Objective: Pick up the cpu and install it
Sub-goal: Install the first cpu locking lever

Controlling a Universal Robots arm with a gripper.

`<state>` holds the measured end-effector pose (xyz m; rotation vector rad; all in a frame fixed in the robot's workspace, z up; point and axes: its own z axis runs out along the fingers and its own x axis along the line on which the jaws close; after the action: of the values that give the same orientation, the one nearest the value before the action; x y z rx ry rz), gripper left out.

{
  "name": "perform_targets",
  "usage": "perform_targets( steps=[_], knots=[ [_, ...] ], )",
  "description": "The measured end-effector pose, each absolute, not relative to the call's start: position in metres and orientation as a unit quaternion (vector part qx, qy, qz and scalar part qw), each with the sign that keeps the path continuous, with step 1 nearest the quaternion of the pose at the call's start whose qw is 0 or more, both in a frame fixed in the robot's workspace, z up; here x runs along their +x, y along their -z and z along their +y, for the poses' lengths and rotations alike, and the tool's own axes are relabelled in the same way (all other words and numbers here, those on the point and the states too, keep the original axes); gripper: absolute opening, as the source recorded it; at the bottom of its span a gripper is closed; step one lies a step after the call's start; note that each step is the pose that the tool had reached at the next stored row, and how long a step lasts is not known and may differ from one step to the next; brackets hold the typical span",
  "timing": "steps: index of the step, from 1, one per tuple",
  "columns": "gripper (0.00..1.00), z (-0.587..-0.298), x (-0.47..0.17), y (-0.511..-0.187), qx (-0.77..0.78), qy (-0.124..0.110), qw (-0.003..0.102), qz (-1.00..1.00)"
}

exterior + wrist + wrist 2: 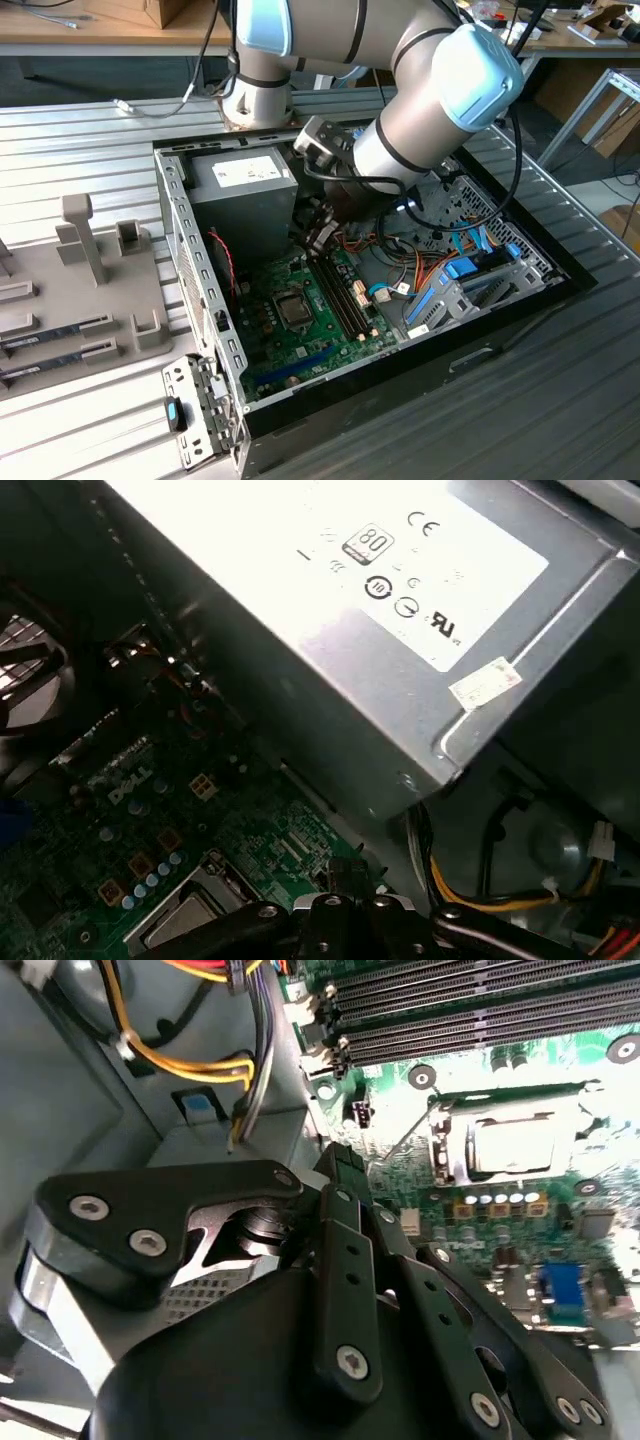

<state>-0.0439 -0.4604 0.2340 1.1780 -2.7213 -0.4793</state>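
Observation:
The cpu [293, 312] is a silvery square lying inside the metal-framed socket on the green motherboard [265, 345], within the open computer case. It also shows in the second wrist view as the cpu [512, 1146] and partly in the first wrist view as the cpu [186, 921]. My gripper [320, 238] hangs low inside the case, between the grey power supply and the memory slots, a short way from the socket and apart from it. Its black linkage [330, 1175] takes up the near part of the second wrist view, and its edge [330, 916] shows in the first wrist view.
The grey power supply [245, 180] stands close beside the gripper. Long dark memory slots [345, 292] run next to the socket. Orange, blue and yellow cables [440, 262] and a blue-tabbed drive bay [470, 282] crowd the exterior view's right. A grey fixture tray [90, 290] sits outside the case wall [195, 290].

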Motion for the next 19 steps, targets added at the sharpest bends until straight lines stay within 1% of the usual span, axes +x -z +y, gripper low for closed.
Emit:
perform_targets(
  steps=[6,14,15,18,19],
  knots=[
    [0.11,-0.4613,-0.0443,-0.2333,0.447,0.154,0.079,-0.878],
    [0.11,-0.4689,-0.0447,-0.2332,0.468,0.152,0.082,-0.867],
    [0.11,-0.4691,-0.0446,-0.2334,0.469,0.148,0.085,-0.866],
    [0.11,-0.4691,-0.0447,-0.2338,0.468,0.123,0.099,-0.869],
    [0.11,-0.4691,-0.0447,-0.2337,0.468,0.118,0.102,-0.87]
  ],
)
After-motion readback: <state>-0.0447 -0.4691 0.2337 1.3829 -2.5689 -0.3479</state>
